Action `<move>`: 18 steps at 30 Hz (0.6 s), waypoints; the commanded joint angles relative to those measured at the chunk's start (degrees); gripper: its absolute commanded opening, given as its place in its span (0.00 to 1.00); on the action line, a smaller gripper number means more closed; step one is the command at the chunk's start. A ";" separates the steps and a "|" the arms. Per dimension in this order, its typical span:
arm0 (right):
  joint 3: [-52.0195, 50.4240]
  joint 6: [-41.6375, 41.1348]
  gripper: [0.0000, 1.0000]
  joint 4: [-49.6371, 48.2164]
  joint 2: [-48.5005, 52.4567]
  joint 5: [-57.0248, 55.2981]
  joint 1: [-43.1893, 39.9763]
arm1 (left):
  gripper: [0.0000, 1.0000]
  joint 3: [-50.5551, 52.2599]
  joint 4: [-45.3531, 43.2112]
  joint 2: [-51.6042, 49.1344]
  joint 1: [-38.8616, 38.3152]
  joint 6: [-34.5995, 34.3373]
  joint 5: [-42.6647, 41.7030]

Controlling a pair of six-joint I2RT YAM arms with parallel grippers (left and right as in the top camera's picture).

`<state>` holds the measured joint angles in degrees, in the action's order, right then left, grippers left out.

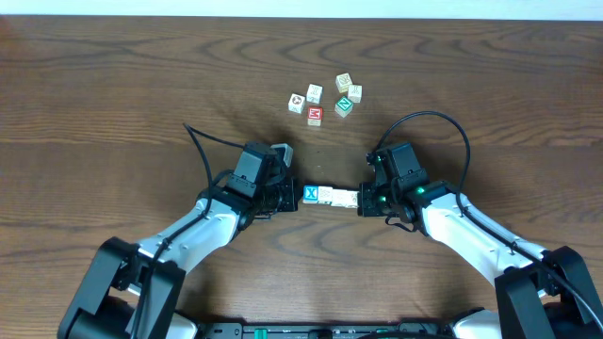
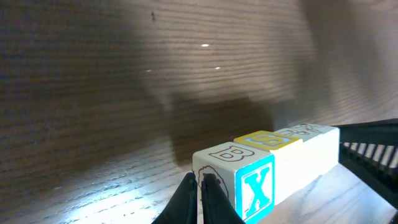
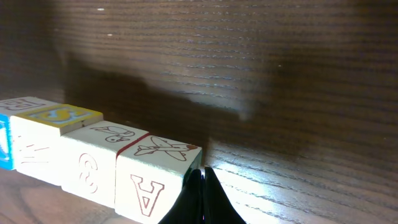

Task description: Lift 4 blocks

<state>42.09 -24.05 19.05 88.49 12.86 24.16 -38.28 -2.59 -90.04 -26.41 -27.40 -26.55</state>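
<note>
The blocks [image 1: 332, 196] form a left-to-right row clamped endwise between the left end effector [image 1: 298, 197] and right end effector [image 1: 362, 200], both pressed together.

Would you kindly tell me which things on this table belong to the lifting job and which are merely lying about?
Job: row of four blocks, pressed between left gripper and right gripper.
Lying about: red-faced cube, green-faced cube, other small cubes beside them.

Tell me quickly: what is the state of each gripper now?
Left gripper: closed, pressing against the blue X block.
Right gripper: closed, pressing against the A block.
</note>
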 commanded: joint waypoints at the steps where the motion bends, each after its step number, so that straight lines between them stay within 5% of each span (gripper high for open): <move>1: 3.26 0.59 0.01 -1.49 0.02 12.15 1.77 | 0.07 -2.95 -0.61 1.22 -1.97 -0.15 -9.51; 18: 5.40 1.42 0.01 -0.13 -0.11 12.28 1.75 | 0.07 -2.99 -0.15 1.22 -1.97 -0.15 -9.49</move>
<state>44.31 -23.20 20.16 88.49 11.94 24.16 -38.30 -1.39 -89.86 -26.35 -27.40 -26.76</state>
